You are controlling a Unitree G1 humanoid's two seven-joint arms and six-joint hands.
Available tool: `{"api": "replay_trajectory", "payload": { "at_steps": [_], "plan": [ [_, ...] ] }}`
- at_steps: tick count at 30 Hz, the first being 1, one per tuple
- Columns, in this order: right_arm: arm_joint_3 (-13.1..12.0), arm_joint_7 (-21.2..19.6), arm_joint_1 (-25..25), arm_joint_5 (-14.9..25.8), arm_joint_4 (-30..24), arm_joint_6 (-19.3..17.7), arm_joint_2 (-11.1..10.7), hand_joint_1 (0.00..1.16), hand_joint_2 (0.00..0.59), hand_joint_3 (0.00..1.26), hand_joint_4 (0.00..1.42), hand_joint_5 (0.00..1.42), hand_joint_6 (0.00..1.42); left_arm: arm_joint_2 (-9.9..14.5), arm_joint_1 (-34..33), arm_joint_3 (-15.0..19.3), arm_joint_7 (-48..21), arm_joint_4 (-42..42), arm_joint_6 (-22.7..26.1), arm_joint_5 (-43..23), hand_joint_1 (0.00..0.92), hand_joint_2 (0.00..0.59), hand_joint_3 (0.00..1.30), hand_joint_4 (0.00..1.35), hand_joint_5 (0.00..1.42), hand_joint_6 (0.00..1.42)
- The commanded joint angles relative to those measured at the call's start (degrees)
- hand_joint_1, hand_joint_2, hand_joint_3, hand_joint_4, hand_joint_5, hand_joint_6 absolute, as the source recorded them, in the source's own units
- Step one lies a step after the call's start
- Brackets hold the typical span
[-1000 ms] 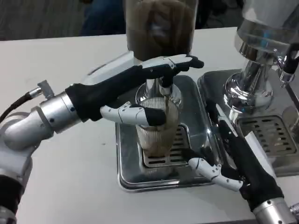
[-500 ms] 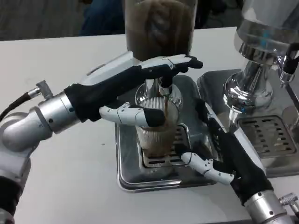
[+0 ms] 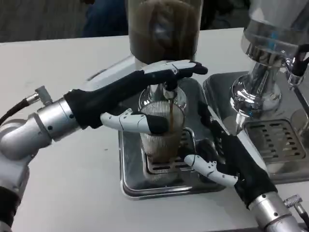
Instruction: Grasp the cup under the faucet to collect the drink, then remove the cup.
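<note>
Filling under faucet [image 3: 166, 92] — ribbed clear cup [image 3: 161, 130], dark drink inside; left hand [image 3: 145, 96] at the faucet, right hand [image 3: 224, 154] open.

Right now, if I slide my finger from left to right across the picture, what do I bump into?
Left forearm → cup under the faucet → right hand → second drip grate.
</note>
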Motion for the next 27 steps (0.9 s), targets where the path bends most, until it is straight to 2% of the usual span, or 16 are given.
{"api": "replay_trajectory", "payload": {
  "at_steps": [1,27],
  "plan": [
    [-0.1,0.8,-1.3,0.5,1.1,-0.2,0.4,0.58,0.24,0.0,0.0,0.0,0.03,1.5,1.7,-0.9,-1.2,0.5,1.7,2.1,0.0,0.051,0.18,0.08,0.13,0.04],
    [-0.4,2.1,-4.0,0.8,4.3,-0.4,1.0,0.56,0.257,0.01,0.01,0.0,0.03,2.1,2.3,-0.9,-0.7,-0.1,2.2,2.3,0.0,0.058,0.19,0.08,0.13,0.05]
  ]
}}
